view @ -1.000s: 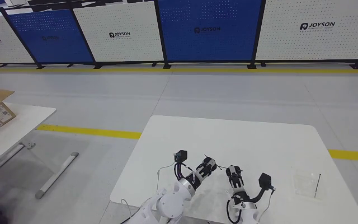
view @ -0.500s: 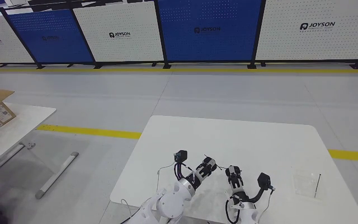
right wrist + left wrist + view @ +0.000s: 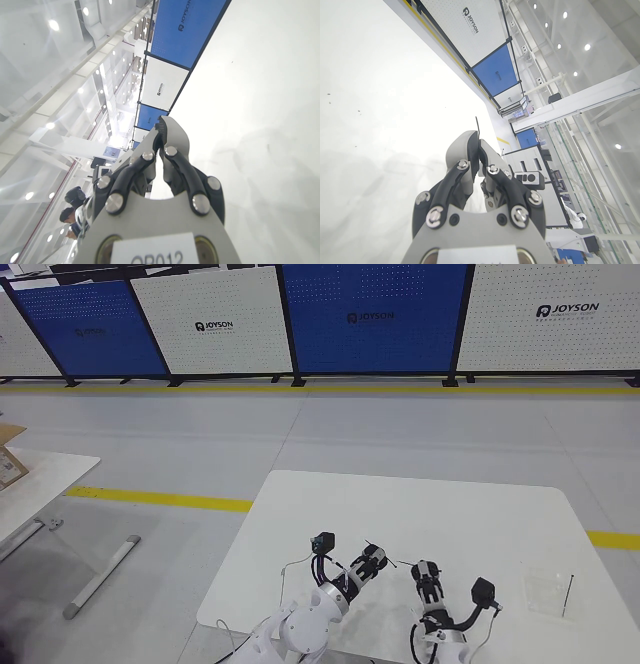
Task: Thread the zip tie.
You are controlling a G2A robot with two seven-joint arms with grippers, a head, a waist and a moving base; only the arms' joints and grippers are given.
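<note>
The black zip tie (image 3: 477, 126) is a thin strip pinched between the pads of my left gripper (image 3: 479, 141), with a short end sticking out past the fingertips. In the top view the left gripper (image 3: 374, 555) hangs low over the near part of the white table (image 3: 400, 504), and the zip tie (image 3: 386, 559) shows as a fine dark line pointing toward the right gripper (image 3: 424, 568). A small gap separates the two grippers. My right gripper (image 3: 160, 123) is shut, and I see a thin dark tie between its pads.
A clear plastic box (image 3: 545, 589) sits near the table's right edge with another black tie (image 3: 568, 595) standing in it. A second white table (image 3: 35, 489) stands off to the left across the floor.
The right gripper has drawn a little to the right, away from the zip tie's free end. The left gripper and its tie have stayed put.
</note>
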